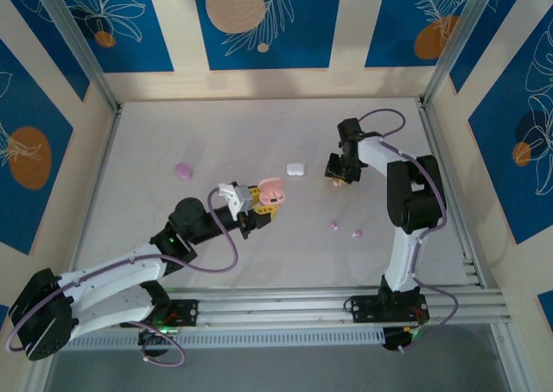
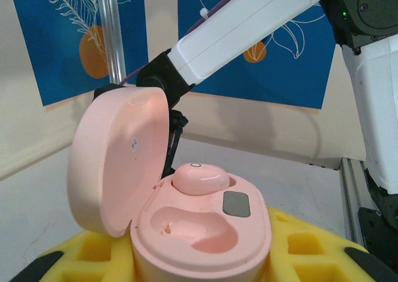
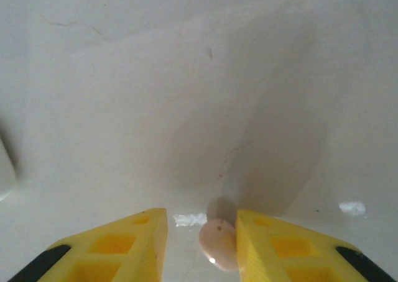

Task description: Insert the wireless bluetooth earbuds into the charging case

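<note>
Your left gripper [image 1: 262,204] clamped the open pink charging case [image 2: 205,232] at the overhead frame's centre, a seated earbud [image 2: 200,179] inside. Your right gripper [image 3: 200,232] stood with jaws apart around a loose earbud [image 3: 219,243] on the table [image 3: 186,77], bottom centre of its wrist frame.

The open case [image 1: 270,191] sat in the left claw [image 1: 262,202] at mid-counter [image 1: 259,124], with one bud [image 2: 200,178] in its right well. A second case [image 1: 295,168] lay just behind it to the right, and a third case [image 1: 182,171] lay well to its left. A loose bud [image 3: 219,243] lay on the counter between the right claw [image 3: 200,232] fingers. Two buds [image 1: 334,225] lay nearer the arm bases.
</note>
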`<move>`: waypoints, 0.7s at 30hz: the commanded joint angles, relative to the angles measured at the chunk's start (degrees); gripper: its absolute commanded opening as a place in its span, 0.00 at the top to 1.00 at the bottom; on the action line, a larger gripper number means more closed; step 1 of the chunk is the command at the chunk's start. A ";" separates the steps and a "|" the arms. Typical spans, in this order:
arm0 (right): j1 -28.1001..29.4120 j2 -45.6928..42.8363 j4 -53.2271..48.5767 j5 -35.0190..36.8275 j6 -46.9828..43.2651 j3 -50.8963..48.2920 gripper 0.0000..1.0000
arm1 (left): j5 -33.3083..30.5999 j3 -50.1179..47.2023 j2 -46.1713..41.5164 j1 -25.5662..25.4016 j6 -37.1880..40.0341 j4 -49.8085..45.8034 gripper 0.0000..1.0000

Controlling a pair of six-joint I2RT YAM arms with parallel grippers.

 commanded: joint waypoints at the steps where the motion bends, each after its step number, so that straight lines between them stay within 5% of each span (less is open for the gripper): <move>1: 0.65 1.18 -2.93 1.75 -2.13 1.79 0.65 | -0.37 0.70 0.03 -0.21 0.80 2.24 0.69; 21: 0.27 3.11 -6.92 2.45 -7.85 5.00 0.63 | -0.28 1.14 0.29 -0.21 0.81 2.11 0.68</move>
